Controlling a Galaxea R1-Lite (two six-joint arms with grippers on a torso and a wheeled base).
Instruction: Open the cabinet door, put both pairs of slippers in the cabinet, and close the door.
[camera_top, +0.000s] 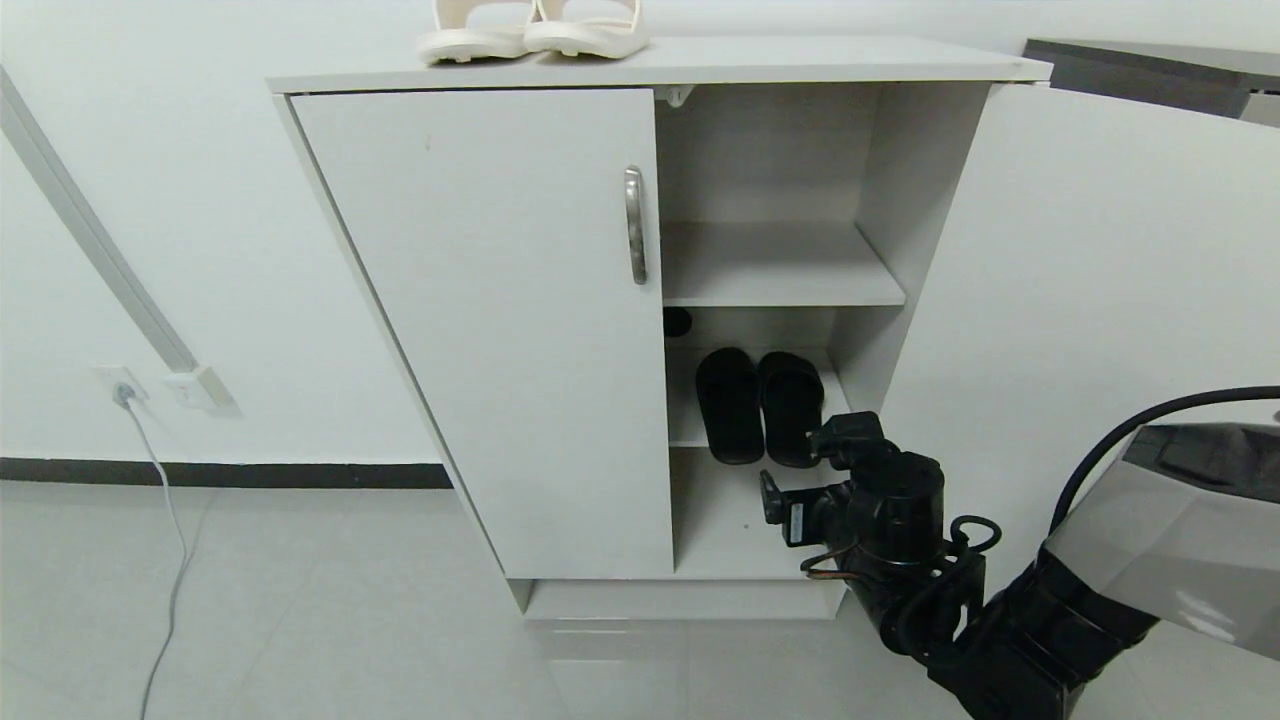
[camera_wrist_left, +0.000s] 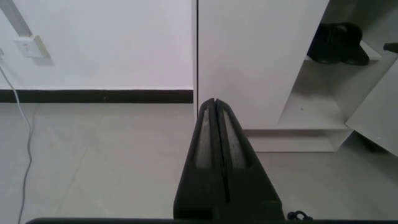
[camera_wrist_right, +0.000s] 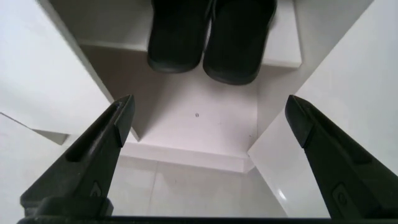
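Note:
The white cabinet (camera_top: 660, 72) has its right door (camera_top: 1080, 270) swung open and its left door (camera_top: 480, 320) shut. A pair of black slippers (camera_top: 760, 405) lies side by side on the middle shelf, heels out. A cream pair of slippers (camera_top: 535, 32) rests on the cabinet's top. My right gripper (camera_top: 792, 465) is open just in front of and below the black slippers (camera_wrist_right: 208, 37), holding nothing; its fingers (camera_wrist_right: 106, 140) spread wide around my right gripper's (camera_wrist_right: 210, 109) gap. My left gripper (camera_wrist_left: 214, 109) is shut and empty, low over the floor, left of the cabinet (camera_wrist_left: 261, 56).
The lower shelf (camera_top: 730, 520) and upper shelf (camera_top: 780, 265) are bare. A small dark object (camera_top: 677, 322) sits behind the left door's edge. A wall socket (camera_top: 122, 388) with a cable hangs at the left. A grey unit (camera_top: 1150, 65) stands behind the open door.

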